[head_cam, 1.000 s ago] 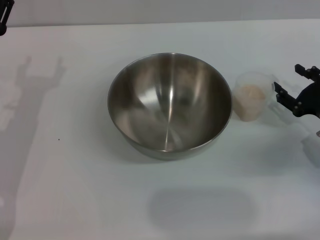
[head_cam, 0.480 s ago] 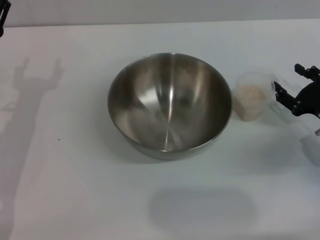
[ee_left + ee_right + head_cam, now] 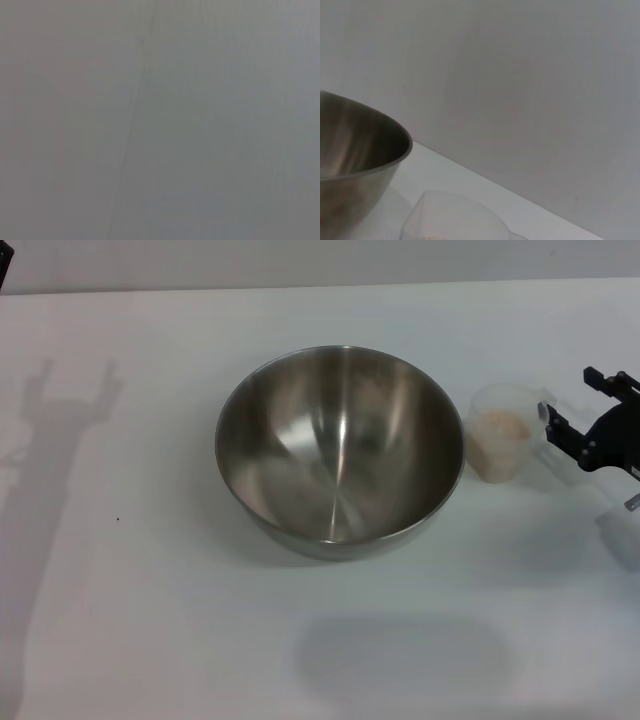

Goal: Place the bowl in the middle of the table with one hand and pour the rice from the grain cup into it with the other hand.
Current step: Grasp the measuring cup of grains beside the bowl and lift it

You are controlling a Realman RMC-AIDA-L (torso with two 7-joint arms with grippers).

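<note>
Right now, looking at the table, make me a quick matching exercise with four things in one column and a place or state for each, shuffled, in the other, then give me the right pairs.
Things:
1. bowl
2. grain cup
3. rice
4. right gripper

Places or states:
A. inside the clear cup
B. open, beside the cup on its outer side, not yet around it
C. in the middle of the table, empty
D. upright, just right of the bowl

Right pairs: 1-C, 2-D, 3-A, 4-B
</note>
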